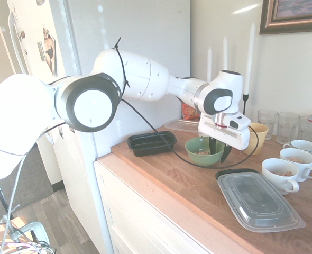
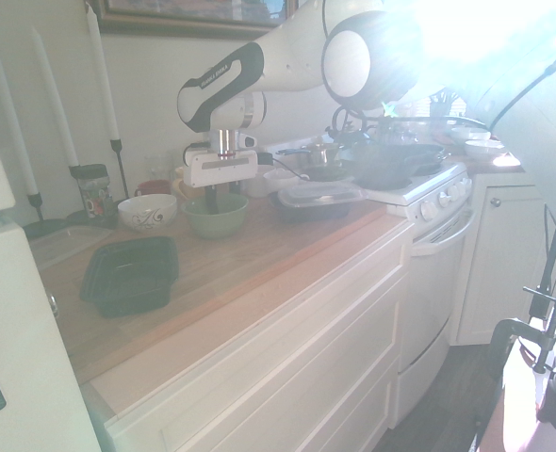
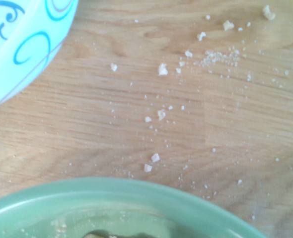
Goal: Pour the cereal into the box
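The cereal is a small heap of tan flakes in the bottom of a green bowl on the wooden counter. Loose crumbs lie scattered on the wood beside the green bowl's rim in the wrist view. My gripper points down at the bowl's edge. One finger is inside the bowl and one outside, a gap still showing between them, so it is open. The box, a shallow black tray, lies empty near the counter's end by the fridge, a hand's width from the bowl.
A white bowl with blue swirls stands close behind the green bowl. A lidded black container, white cups, a yellow cup, glasses and candles crowd the counter's other side. A stove adjoins it.
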Controlling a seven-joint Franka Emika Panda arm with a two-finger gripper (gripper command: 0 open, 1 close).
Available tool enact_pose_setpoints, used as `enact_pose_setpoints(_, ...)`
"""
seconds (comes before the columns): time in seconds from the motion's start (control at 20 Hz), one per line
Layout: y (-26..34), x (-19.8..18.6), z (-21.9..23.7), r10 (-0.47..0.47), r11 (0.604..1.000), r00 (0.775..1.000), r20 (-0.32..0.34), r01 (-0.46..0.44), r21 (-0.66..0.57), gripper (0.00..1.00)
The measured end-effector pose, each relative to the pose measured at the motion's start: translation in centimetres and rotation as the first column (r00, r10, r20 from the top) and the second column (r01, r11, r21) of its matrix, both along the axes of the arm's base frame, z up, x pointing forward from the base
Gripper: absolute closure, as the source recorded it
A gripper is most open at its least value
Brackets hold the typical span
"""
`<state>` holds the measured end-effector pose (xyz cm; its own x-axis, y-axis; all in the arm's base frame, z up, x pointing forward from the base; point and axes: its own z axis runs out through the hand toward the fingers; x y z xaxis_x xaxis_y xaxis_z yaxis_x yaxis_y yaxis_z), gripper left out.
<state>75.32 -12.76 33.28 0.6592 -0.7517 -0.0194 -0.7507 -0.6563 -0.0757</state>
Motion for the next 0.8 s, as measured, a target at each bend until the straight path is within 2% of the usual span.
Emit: enact_pose_setpoints(0.8, -1.6, -0.3, 1.2, -0.029, 0.999, 0.999, 0.020, 0.029, 0.018, 1.00)
